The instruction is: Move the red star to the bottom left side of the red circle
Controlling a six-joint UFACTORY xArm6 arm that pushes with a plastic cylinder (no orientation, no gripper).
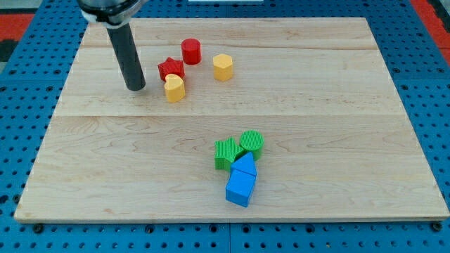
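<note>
Red star (171,69): light, rigid, probably slides easily; already at 7 o'clock of red circle (190,50).
My tip (136,88): bare rod, nothing to open or close; push star's flat edge.

Red star (170,69): small ridged block, bright red, lying flat on the wooden board (232,176) in its upper-left part. Points look intact, top face up (exact rotation hard to tell at this size).

Red circle (190,50): short red cylinder, standing upright on its round base, same bright red, ribbed sides.

Relative to the red circle, the red star sits down and toward the view's left, just beside it; the two look nearly touching, a thin gap may remain (cannot tell for sure). Both rest on the board surface, neither tilted nor stacked on anything.
</note>
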